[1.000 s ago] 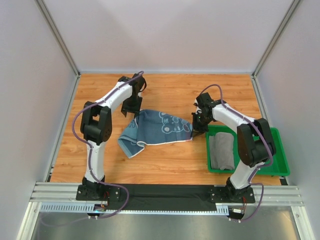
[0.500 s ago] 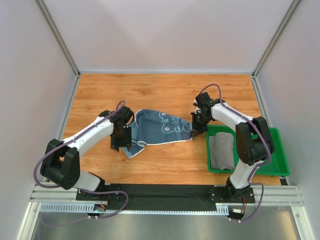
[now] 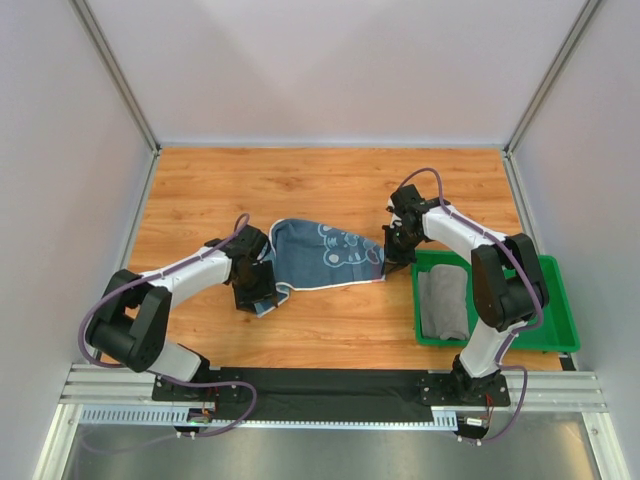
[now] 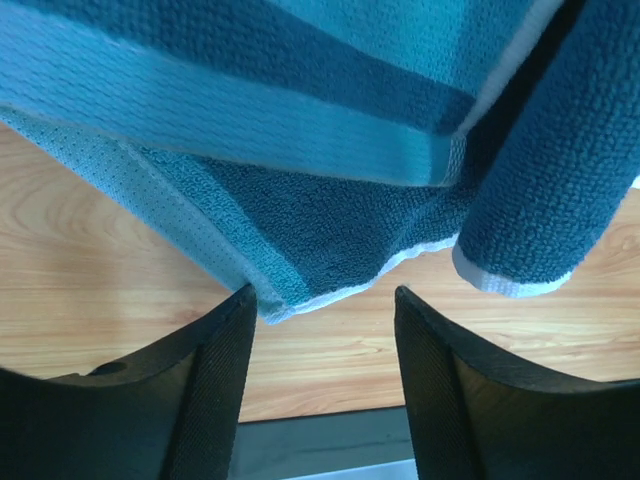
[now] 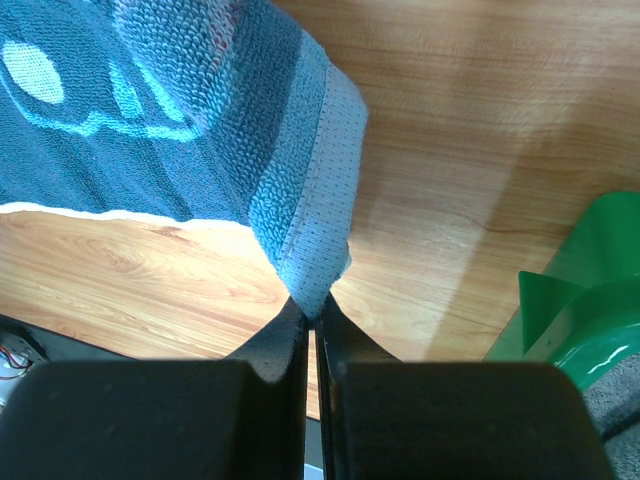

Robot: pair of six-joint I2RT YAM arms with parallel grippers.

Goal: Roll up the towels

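Observation:
The light blue towel (image 3: 325, 255) with a white print lies crumpled mid-table. My right gripper (image 3: 396, 250) is shut on its right corner (image 5: 315, 270), pinching the cloth between closed fingertips. My left gripper (image 3: 256, 297) is open at the towel's near left corner; its fingers (image 4: 215, 385) stand apart just below the folded hem (image 4: 300, 290), holding nothing. A rolled fold of the towel (image 4: 555, 180) hangs at the right in the left wrist view. A grey towel (image 3: 444, 302) lies in the green tray.
The green plastic tray (image 3: 560, 300) sits at the right near edge; its corner (image 5: 585, 290) shows in the right wrist view. White walls enclose the wooden table (image 3: 330, 180). A black strip (image 3: 330, 385) runs along the front edge.
My left arm swung from the towel's far left corner down to its near left corner and opened wider. The towel's left part lies as before. My right gripper held still.

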